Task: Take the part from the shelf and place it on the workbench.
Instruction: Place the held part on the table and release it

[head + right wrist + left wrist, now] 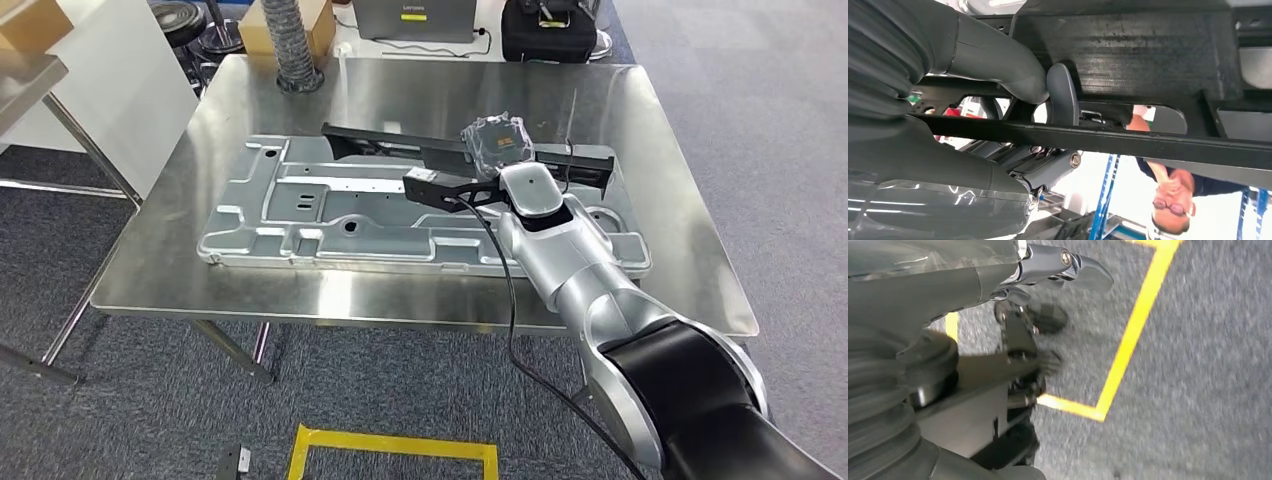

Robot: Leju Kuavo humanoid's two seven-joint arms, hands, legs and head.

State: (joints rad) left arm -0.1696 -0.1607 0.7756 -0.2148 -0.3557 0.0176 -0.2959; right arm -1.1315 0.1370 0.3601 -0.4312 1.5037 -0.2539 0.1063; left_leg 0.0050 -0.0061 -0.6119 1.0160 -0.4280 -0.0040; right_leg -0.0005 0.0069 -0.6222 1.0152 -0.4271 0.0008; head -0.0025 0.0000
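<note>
A small pale brand mark is showing on the lid of the grey laptop (pixel 414 18) beyond the far edge of the desk (pixel 200 270), but it is too small to read. An orange label is sitting on the back of the right hand (pixel 497 142), its print likewise illegible.

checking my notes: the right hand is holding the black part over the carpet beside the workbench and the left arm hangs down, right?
Not quite. The head view shows the right hand holding the black part over the grey metal panel on the workbench, not over the carpet. The rest stands: the left wrist view looks down at the left hand above the carpet.
</note>
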